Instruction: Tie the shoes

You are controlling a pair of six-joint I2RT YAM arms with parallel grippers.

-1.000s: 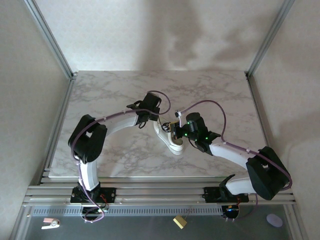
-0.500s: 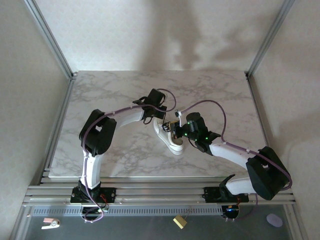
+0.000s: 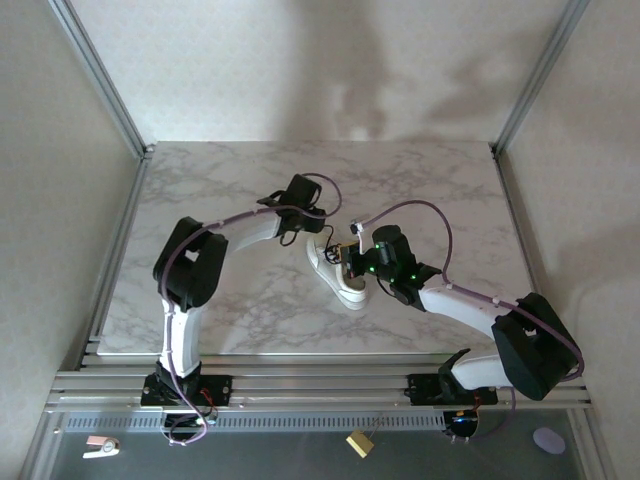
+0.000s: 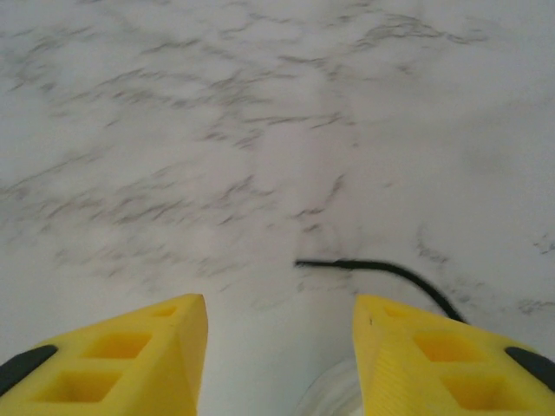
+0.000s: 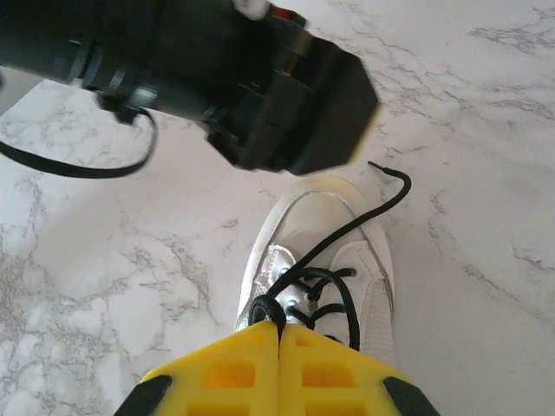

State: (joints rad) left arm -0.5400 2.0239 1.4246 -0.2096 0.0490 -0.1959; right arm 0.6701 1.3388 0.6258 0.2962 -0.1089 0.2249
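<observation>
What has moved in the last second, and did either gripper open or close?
The left gripper swung in toward the shoe, then eased back a little, and its jaws opened; a lace end lies loose on the table ahead of it. Unchanged: the right gripper stays shut on the lace at the shoe, which has not moved.

Soft, rather dim light.
Vague shadows lie on the back wall; lace and table look blurred in the left wrist view.

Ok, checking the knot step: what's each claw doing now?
Left claw: open, empty.
Right claw: closed, pinching the black lace on the shoe.
</observation>
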